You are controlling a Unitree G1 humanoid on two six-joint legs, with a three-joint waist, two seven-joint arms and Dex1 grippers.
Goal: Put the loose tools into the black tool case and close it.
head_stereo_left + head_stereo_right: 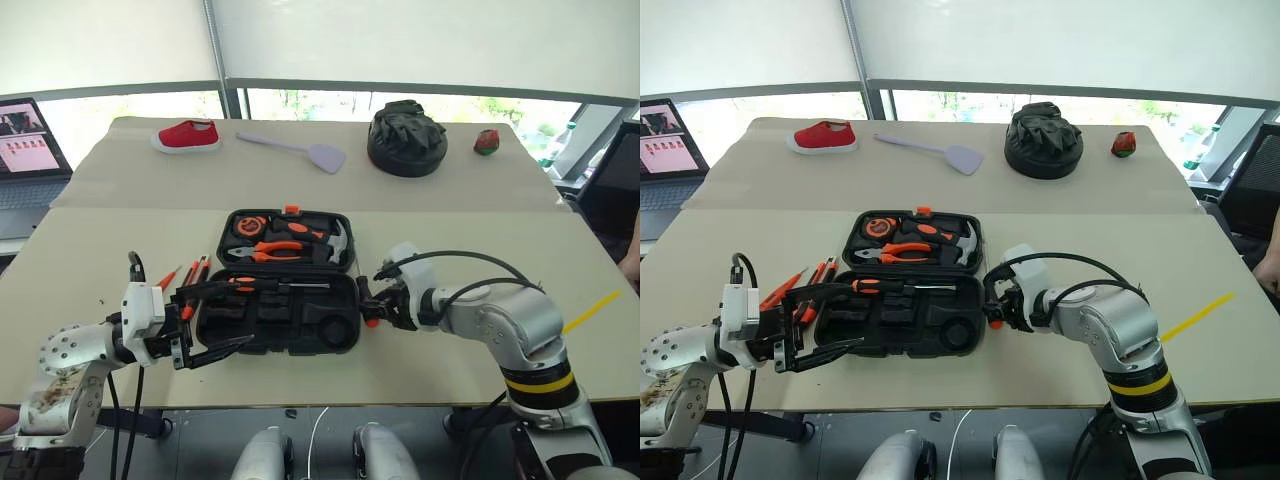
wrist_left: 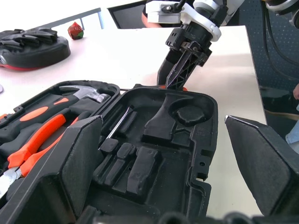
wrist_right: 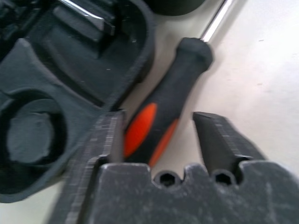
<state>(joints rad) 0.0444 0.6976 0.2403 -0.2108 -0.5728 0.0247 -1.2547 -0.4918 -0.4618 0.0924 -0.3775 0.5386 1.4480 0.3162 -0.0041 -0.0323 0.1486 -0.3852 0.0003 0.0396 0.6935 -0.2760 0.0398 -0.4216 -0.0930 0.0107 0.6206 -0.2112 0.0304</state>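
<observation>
The black tool case (image 1: 300, 320) lies open in the middle of the table, and one screwdriver (image 1: 275, 285) rests in its near half. Just left of it lie loose screwdrivers (image 1: 190, 272), one of them slim and all orange (image 1: 167, 276). My left gripper (image 1: 245, 315) stands wide open and level, its fingers straddling the case's left end (image 2: 205, 130). At the case's right edge my right gripper (image 3: 159, 120) points down around a black-and-orange screwdriver (image 3: 187, 70) lying on the table. One finger (image 3: 105, 140) is against the handle and the other (image 3: 212, 135) stands a little off it.
The far half of the case holds orange-handled pliers (image 1: 275, 250) and a hammer (image 1: 335, 240). At the back of the table are a red shoe (image 1: 187, 135), a lilac spatula (image 1: 300, 150), a round black bundle (image 1: 405, 140) and a small red object (image 1: 487, 142). A laptop (image 1: 25, 150) stands far left.
</observation>
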